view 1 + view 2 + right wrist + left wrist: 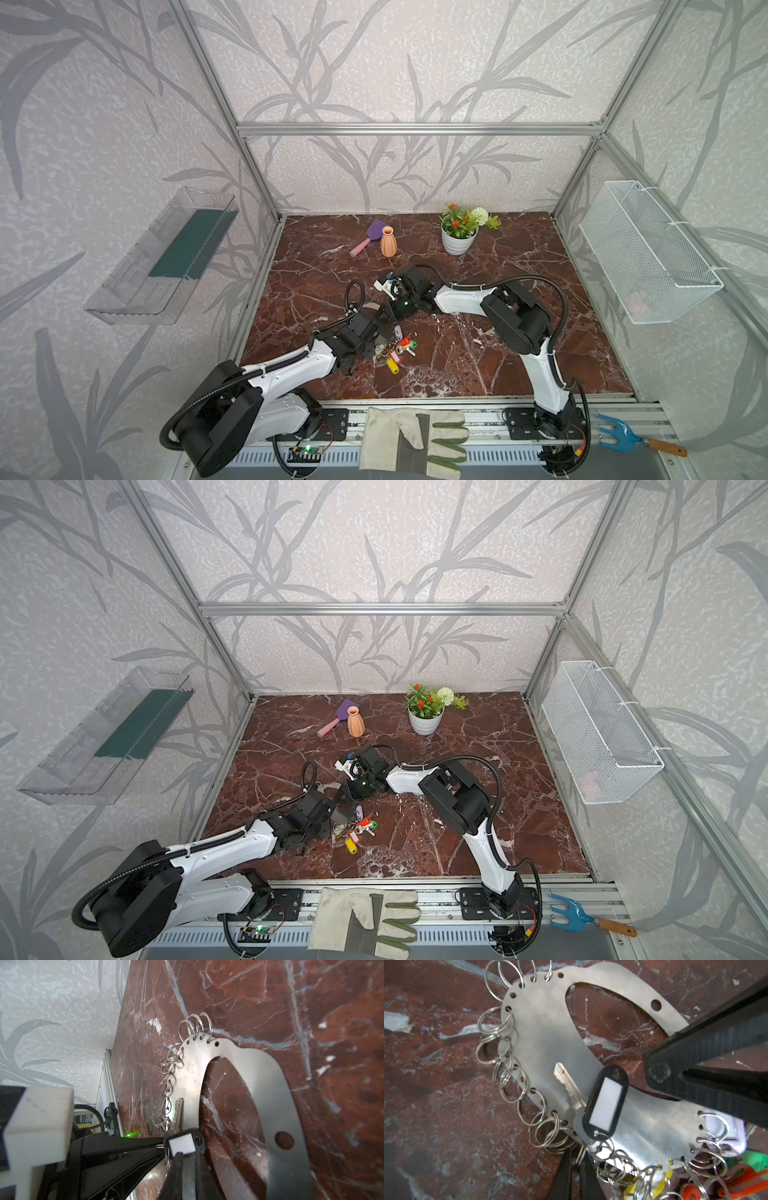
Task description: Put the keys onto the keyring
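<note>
The keyring [546,1047], a flat grey plate with an oval hole and a fringe of split rings, is held tilted just above the marble by my left gripper; in a top view only a corner of the keyring [343,813] shows. A silver key [566,1086] with a black, white-labelled tag [605,1103] rests on the plate. My left gripper [578,1153] is shut on a split ring at the plate's edge, beside the tag's ring. My right gripper [187,1159] is slightly open and empty over the plate beside the black tag [182,1142]. The other keys [401,351], with red, yellow, green and lilac tags, hang bunched at the plate's near end.
An orange vase [388,242], a purple scoop [372,232] and a potted plant [459,235] stand at the back of the marble table [519,345]. A wire basket [648,249] hangs on the right wall and a clear shelf [166,257] on the left. A glove [415,436] and a blue hand rake [623,434] lie on the front rail.
</note>
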`<action>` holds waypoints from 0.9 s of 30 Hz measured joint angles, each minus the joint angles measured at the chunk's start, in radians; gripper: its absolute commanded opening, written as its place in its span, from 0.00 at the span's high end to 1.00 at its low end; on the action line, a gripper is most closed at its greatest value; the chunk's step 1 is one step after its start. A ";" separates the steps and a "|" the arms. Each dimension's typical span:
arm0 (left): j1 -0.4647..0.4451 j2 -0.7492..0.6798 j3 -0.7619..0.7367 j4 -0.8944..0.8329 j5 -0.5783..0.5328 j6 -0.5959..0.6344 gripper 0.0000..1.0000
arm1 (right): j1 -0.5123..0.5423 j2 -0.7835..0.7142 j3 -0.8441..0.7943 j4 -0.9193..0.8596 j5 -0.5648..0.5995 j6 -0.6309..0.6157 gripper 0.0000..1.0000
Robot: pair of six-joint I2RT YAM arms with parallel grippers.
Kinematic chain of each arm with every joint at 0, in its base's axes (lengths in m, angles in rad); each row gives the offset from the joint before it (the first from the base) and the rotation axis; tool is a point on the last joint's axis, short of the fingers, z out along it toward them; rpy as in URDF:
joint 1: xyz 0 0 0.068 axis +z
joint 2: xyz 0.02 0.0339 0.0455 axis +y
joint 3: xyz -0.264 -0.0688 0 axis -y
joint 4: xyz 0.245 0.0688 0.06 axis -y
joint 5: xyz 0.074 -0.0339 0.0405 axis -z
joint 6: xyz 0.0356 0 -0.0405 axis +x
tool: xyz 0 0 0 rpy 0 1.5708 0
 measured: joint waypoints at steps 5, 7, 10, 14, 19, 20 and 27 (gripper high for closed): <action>-0.005 0.002 0.000 0.014 0.001 0.000 1.00 | -0.009 -0.001 -0.034 0.045 -0.016 0.022 0.86; -0.005 -0.005 0.000 0.011 0.002 0.003 1.00 | -0.022 -0.007 -0.060 0.064 -0.019 0.034 0.86; -0.006 -0.049 0.013 -0.018 0.016 0.017 1.00 | -0.048 -0.044 -0.100 0.065 -0.025 0.039 0.86; -0.008 -0.124 0.089 -0.087 0.062 0.059 1.00 | -0.085 -0.164 -0.142 0.066 -0.026 0.036 0.85; -0.010 -0.181 0.224 -0.154 0.132 0.132 1.00 | -0.132 -0.367 -0.206 0.075 -0.027 0.031 0.85; -0.010 -0.184 0.251 -0.168 0.148 0.150 1.00 | -0.140 -0.401 -0.217 0.077 -0.027 0.027 0.84; -0.009 -0.159 0.469 -0.296 0.241 0.291 1.00 | -0.167 -0.625 -0.290 0.018 0.014 -0.033 0.79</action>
